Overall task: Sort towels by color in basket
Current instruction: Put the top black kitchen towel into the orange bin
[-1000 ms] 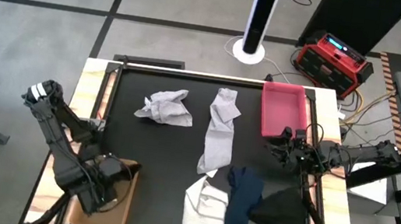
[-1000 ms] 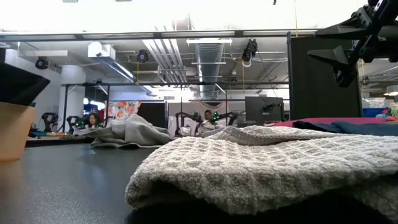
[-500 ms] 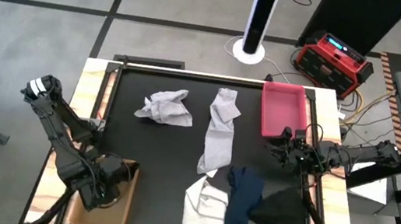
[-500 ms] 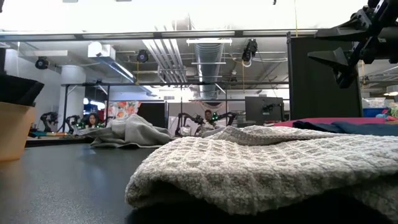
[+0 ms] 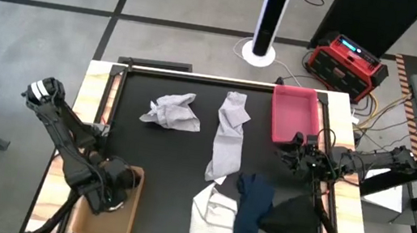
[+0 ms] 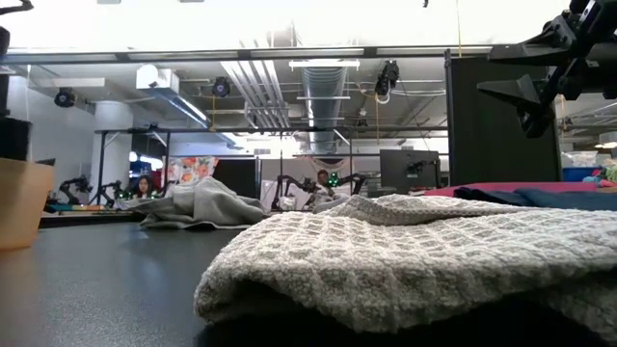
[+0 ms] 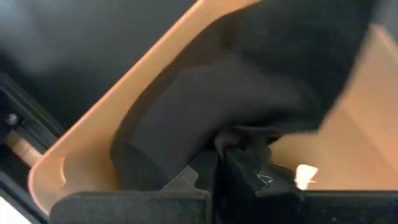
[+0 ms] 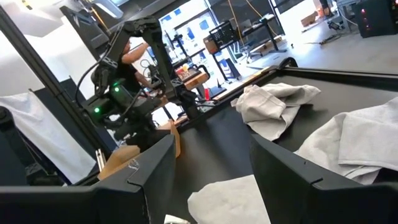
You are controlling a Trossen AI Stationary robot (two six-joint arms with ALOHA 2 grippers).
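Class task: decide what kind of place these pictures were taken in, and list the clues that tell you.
Probably a robotics lab or workshop. Clues: exposed ceiling ducts, other robot arms on benches behind the table, and a red power unit with cables on the concrete floor.

left gripper [image 5: 110, 188]: fingertips hidden over the tan basket [image 5: 121, 223], open or shut can't tell
black towel [image 7: 205, 118]: blurred in left wrist view, far end cut by edge
navy towel [image 5: 252, 212]: in low view only a thin strip shows behind the grey waffle towel [image 6: 405, 260]
right gripper [image 5: 291, 154]: fingers too small in high view
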